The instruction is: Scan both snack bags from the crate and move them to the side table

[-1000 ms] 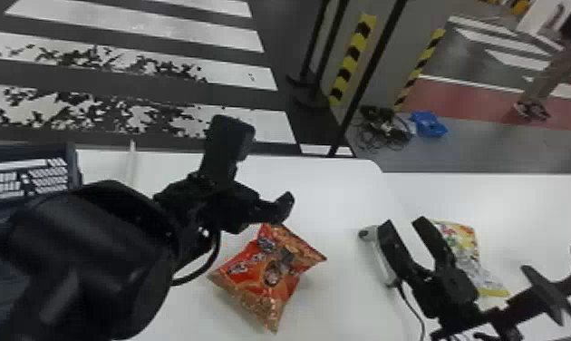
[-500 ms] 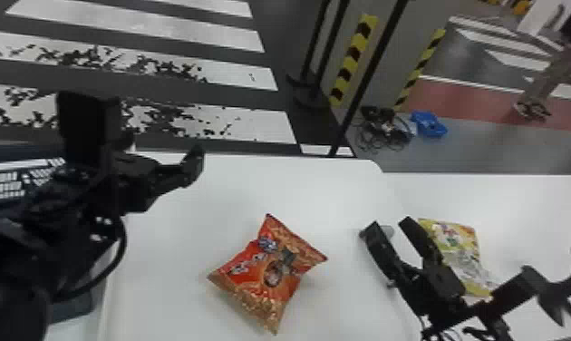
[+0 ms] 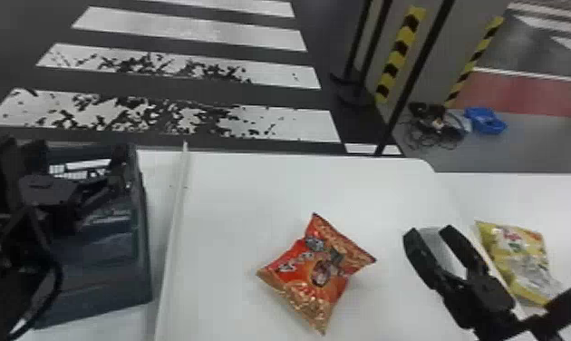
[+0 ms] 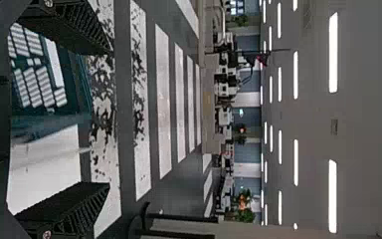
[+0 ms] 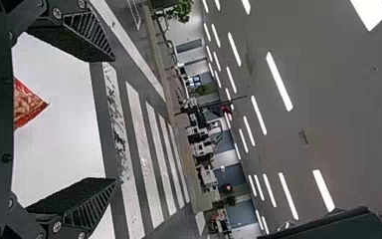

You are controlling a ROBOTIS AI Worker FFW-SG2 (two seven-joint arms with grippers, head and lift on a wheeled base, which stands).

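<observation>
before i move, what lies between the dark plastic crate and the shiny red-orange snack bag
In the head view, a long white strip and white tabletop lie between crate and bag.

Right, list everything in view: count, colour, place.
First snack bag: 1, red, main table
Second snack bag: 1, yellow, side table
Crate: 1, dark blue, left
Half-hidden object: 1, grey, by second snack bag
Tabletops: at least 2, white, foreground
Striped tapes: 2, yellow-black, pillar
Poles: 3, black, background
Cable tangle: 1, black, floor
Unclear item: 1, blue, floor
Crossing stripes: several, white, floor
Ceiling lights: many, white, overhead
Left gripper: 1, black, at crate
Right gripper: 1, black, right side
</observation>
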